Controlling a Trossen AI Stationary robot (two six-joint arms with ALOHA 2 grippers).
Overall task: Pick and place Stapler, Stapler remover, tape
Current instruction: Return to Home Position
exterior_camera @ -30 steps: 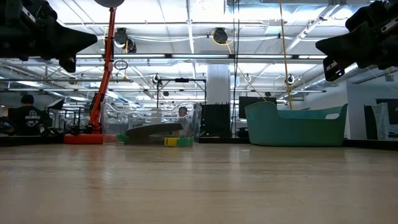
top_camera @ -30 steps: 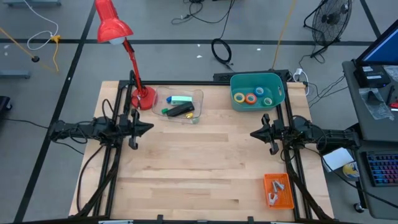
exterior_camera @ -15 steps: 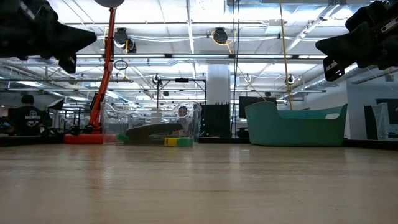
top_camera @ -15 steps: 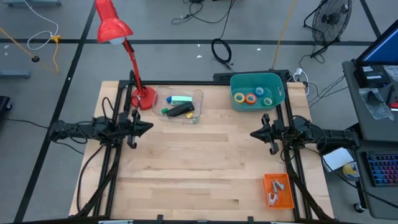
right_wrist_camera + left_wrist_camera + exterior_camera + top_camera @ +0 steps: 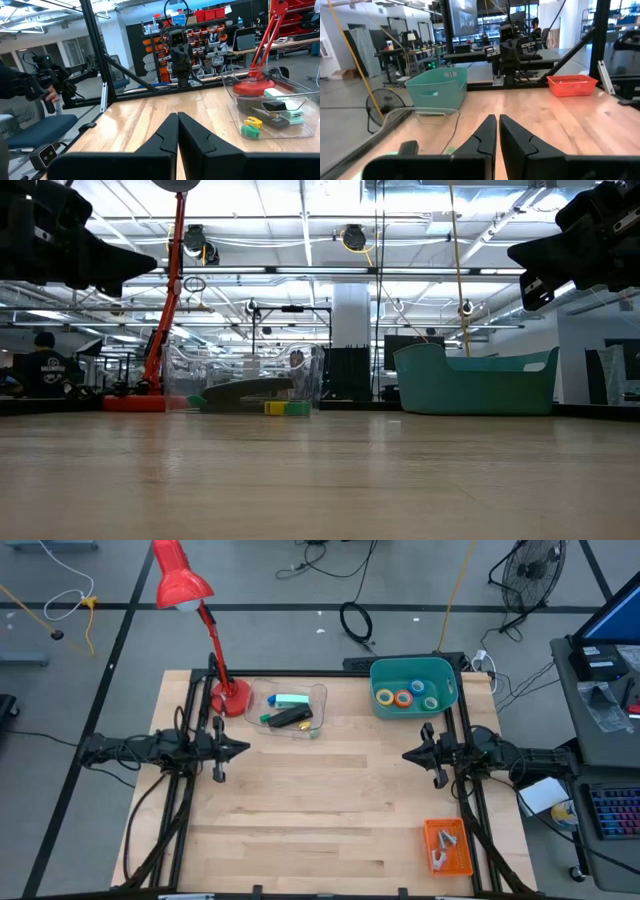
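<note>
High view: the worktop (image 5: 320,800) is bare across its middle, with both arms lying level at its left and right edges.

1. Arms. The left hand (image 5: 238,748) has shifted and rolled slightly at the left edge over the last half second. The right hand (image 5: 410,754) has not moved. Both point inward at each other, raised above the wood in the low view.
2. Hand state. In each wrist view the two fingers are pressed together with only a sliver of gap. Neither hand holds anything.
3. Bins. The teal bin (image 5: 415,661) stands at the far right corner. The clear bin (image 5: 318,695) stands at far centre, just beside the base of the lamp (image 5: 185,580). An orange tray (image 5: 447,824) sits at the near right corner; the pale items (image 5: 438,858) in it are too small to identify.
4. Staplers (image 5: 290,710). These lie inside the clear bin.
5. Tape (image 5: 403,697). Four rolls, yellow, orange, blue and green, lie in the teal bin.

Assessment: nothing loose remains on the open wood, so sorting appears complete. The small left-arm motion looks like final settling into the rest pose, the last step outstanding.
</note>
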